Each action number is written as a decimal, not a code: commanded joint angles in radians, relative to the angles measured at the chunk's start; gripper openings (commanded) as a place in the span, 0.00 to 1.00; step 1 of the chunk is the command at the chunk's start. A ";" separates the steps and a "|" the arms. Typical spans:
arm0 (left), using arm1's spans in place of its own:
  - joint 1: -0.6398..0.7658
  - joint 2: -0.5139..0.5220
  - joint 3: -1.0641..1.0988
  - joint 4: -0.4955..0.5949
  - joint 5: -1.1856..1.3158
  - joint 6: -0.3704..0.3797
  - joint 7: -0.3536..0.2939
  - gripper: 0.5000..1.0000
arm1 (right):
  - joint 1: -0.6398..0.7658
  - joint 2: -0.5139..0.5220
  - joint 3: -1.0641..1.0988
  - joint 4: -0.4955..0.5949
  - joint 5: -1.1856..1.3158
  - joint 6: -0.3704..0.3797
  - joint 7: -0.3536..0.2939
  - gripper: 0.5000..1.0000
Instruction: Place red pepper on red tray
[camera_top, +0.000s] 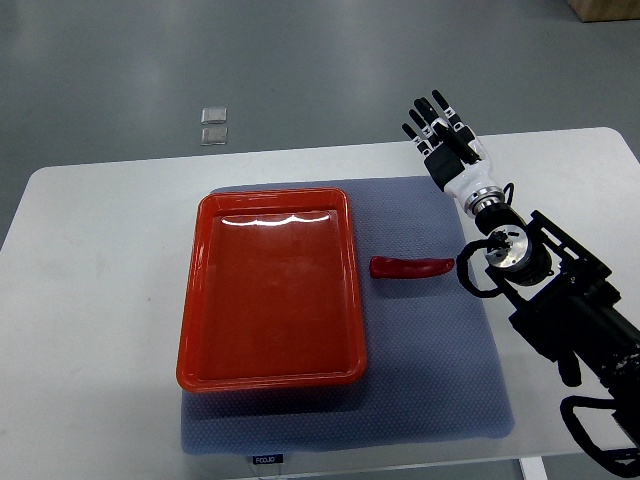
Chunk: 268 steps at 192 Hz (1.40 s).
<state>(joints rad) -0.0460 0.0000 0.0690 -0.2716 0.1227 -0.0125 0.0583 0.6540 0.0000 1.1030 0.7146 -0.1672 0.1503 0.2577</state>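
A red pepper (410, 267) lies on the blue-grey mat (440, 350), just right of the red tray (205, 300). The tray is rectangular, with nothing in it, and sits on the mat's left half. My right hand (440, 130) is over the table's far edge, well beyond the pepper, with its black fingers (428, 118) stretched out straight and holding nothing. Its arm (540, 280) comes in from the lower right. The left arm does not show.
The mat lies on a white table (90, 300). Two small clear squares (213, 124) lie on the grey floor beyond the table. A brown box corner (608, 8) shows at the top right.
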 joint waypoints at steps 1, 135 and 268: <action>0.000 0.000 0.000 0.000 0.000 -0.001 0.000 1.00 | 0.001 0.000 0.000 0.000 0.000 0.000 0.000 0.83; -0.002 0.000 0.000 0.000 0.000 -0.001 0.000 1.00 | 0.367 -0.336 -0.751 0.164 -0.603 0.143 -0.129 0.83; -0.003 0.000 0.000 0.000 0.002 -0.001 0.000 1.00 | 0.662 -0.466 -1.259 0.444 -0.673 0.189 -0.255 0.83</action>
<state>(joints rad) -0.0491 0.0000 0.0691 -0.2708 0.1246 -0.0139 0.0583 1.3241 -0.4471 -0.1484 1.1400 -0.8412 0.3489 0.0036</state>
